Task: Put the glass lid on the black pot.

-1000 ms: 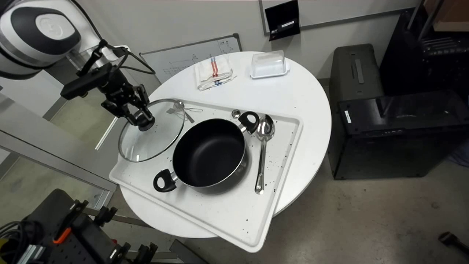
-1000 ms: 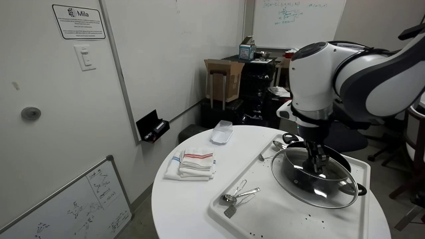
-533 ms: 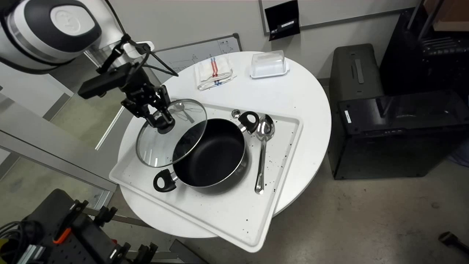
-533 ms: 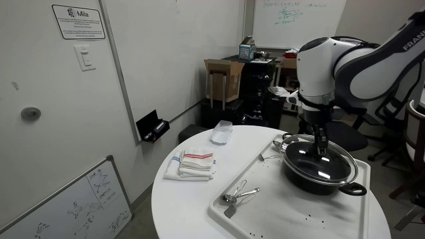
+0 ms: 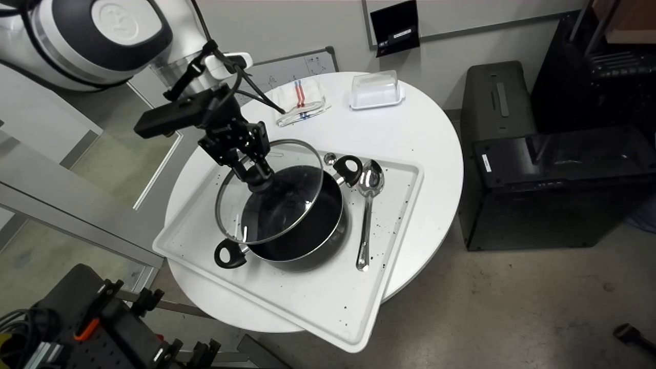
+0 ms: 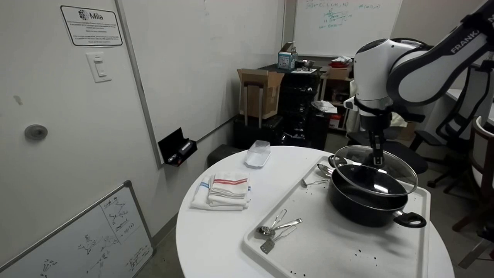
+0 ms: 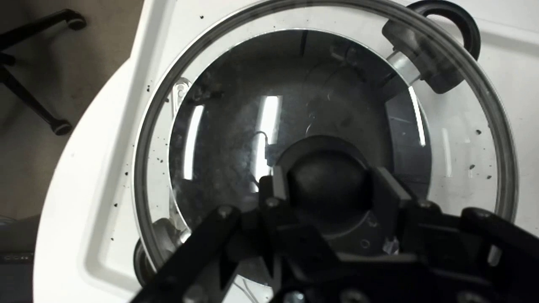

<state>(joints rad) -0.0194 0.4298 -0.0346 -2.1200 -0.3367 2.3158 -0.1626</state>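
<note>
Hanging over the pot point(image 6: 359, 212), raised off its rim, the lid point(image 6: 372, 175) overlaps only part of the mouth in an exterior view. Its knob point(image 7: 330, 176) is pinched by the gripper point(image 7: 336, 185), whose two jaws press it from opposite sides. The gripper points down; above it the arm point(image 6: 428, 77) slants in from the upper right of an exterior view, bends, and drops nearly straight to the wrist point(image 6: 375, 120). The pot sits on a tray point(image 5: 318, 307), a spoon point(image 5: 365, 225) beside it, and the tray lies on the table point(image 5: 425, 133).
</note>
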